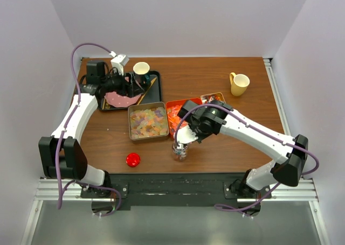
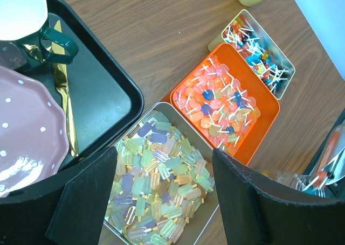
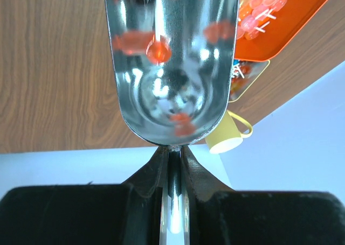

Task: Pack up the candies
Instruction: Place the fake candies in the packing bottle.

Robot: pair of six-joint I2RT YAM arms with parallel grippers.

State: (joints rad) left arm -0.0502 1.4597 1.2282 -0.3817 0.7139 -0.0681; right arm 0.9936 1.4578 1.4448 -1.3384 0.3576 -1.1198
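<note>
Clamping a shiny metal scoop (image 3: 172, 83) by its handle, right gripper (image 3: 172, 158) jaws partly hide a glass jar (image 1: 180, 152); left gripper (image 2: 164, 202) jaws gape empty near pastel candies (image 2: 161, 169) in a silver tin (image 2: 202, 226).

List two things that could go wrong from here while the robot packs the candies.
1. The scoop in the right gripper looks wide beside the small jar, so the orange candy in it might spill onto the table.
2. Nothing steadies the jar: the left gripper hangs open over the dark tray, so a bump could tip it.
</note>
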